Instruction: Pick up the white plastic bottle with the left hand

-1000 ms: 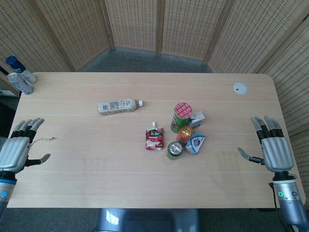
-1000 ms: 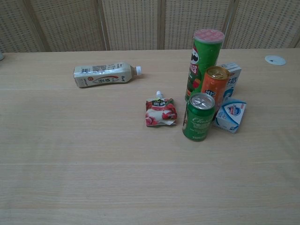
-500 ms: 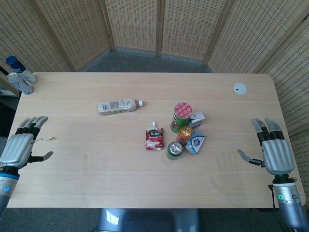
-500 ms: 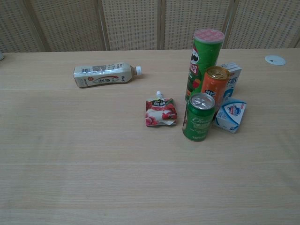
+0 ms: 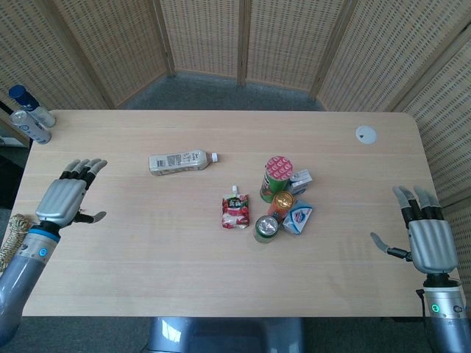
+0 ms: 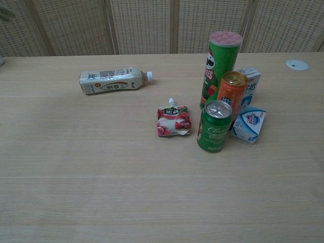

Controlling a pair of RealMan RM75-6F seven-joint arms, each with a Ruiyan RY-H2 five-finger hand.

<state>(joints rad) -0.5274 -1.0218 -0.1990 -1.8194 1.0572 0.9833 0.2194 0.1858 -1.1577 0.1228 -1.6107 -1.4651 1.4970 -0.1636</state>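
The white plastic bottle (image 5: 179,161) lies on its side on the wooden table, cap pointing right; the chest view shows the bottle (image 6: 112,81) at upper left. My left hand (image 5: 68,198) hovers over the table's left part, fingers spread and empty, well to the left of the bottle. My right hand (image 5: 427,235) is at the table's right edge, fingers apart, holding nothing. Only a dark blur at the chest view's top left corner hints at the left hand.
A red pouch (image 5: 235,210) lies mid-table. Right of it stand a tall green tube (image 5: 277,176), an orange can (image 5: 280,204), a green can (image 5: 266,228) and two small cartons (image 5: 299,216). Two bottles (image 5: 29,118) sit at the far left corner; a white disc (image 5: 366,134) far right.
My left hand has moved to the right, over the table toward the bottle. My right hand has drawn back slightly toward the near right edge. Nothing on the table has moved.
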